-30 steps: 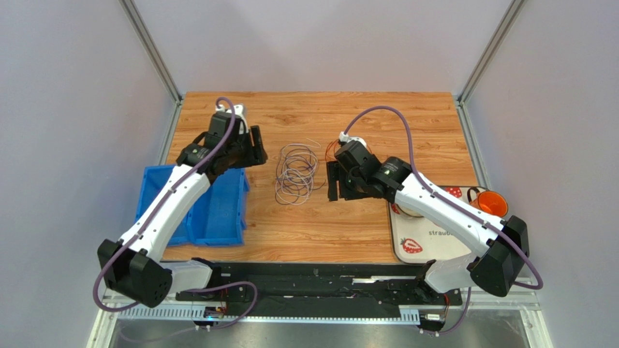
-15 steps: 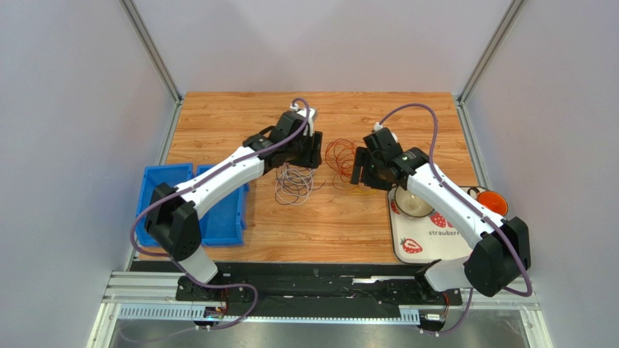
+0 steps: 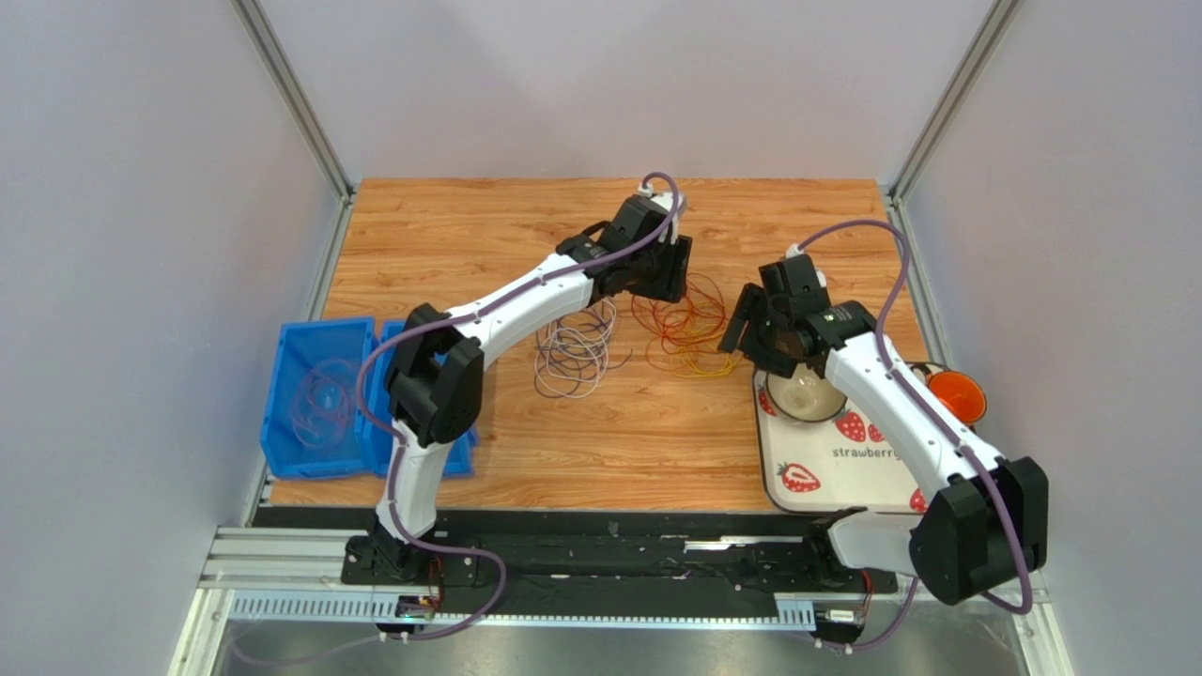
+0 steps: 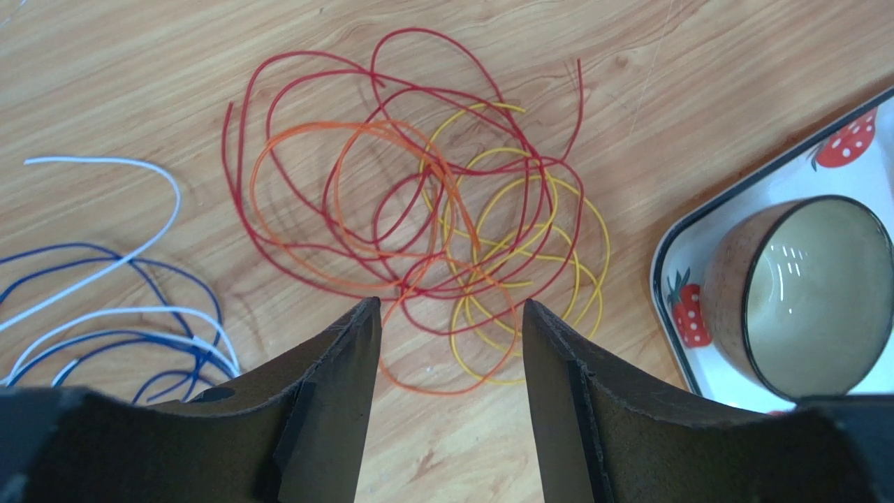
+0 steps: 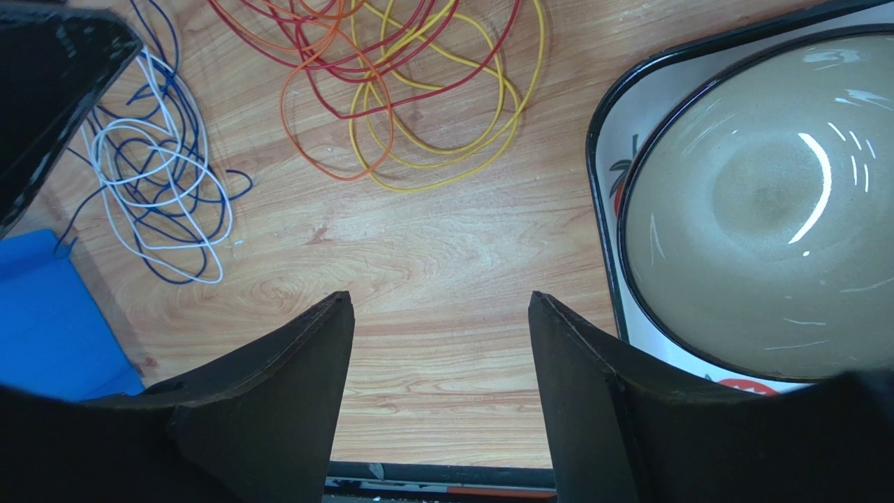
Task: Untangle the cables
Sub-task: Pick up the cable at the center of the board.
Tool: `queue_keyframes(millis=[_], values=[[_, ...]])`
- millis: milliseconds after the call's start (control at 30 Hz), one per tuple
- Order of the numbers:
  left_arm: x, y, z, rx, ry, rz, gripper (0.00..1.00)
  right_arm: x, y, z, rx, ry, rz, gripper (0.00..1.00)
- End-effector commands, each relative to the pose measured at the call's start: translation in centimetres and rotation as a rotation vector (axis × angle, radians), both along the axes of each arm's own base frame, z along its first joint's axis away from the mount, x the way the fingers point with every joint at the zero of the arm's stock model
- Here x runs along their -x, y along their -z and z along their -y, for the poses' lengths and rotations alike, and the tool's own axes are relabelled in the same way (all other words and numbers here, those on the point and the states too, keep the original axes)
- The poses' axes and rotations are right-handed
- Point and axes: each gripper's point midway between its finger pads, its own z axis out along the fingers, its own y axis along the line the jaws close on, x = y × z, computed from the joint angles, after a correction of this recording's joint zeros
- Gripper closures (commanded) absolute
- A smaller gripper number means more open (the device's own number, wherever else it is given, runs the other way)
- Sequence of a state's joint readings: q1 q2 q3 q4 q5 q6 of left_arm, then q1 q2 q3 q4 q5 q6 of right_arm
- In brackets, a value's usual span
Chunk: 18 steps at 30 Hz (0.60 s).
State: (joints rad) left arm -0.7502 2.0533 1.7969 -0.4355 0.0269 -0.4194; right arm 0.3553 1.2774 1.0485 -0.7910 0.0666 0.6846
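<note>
From the top view I judged the job only partly done. The cables (image 3: 687, 321) lay in separate heaps: a red, orange and yellow tangle (image 4: 409, 241) at frame centre, a white and dark-blue bundle (image 3: 574, 352) just left of it, and what looked like a pale coil (image 3: 328, 402) in the blue bin (image 3: 280, 395) at lower left, though it was too faint to be sure. The left gripper (image 4: 449, 309) hovered over the tangle, jaws apart and holding nothing. The right gripper (image 5: 439, 304) was likewise wide and empty over bare desk (image 5: 420, 346), beside the bowl (image 5: 766, 199). Both heaps on the desk were interlaced, so the real separating remained.
</note>
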Motion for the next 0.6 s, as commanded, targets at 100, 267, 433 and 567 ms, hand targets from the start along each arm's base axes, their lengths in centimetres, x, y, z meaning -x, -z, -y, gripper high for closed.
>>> queue_keyframes(millis=[100, 267, 433, 567], values=[[-1.9, -0.2, 3.5, 0.024, 0.054, 0.041, 0.40, -0.2, -1.2, 0.1, -0.079, 0.007, 0.091, 0.34], [-2.9, 1.4, 4.8, 0.000, 0.051, 0.027, 0.41, 0.1, -1.2, -0.4, -0.115, -0.021, 0.085, 0.34], [-3.2, 2.8, 5.4, -0.026, 0.034, 0.013, 0.43, 0.2, -0.9, -0.2, -0.117, -0.030, 0.081, 0.35], [-3.6, 4.7, 5.2, -0.069, 0.003, -0.016, 0.48, 0.3, -0.8, 0.3, -0.122, -0.026, 0.081, 0.35]])
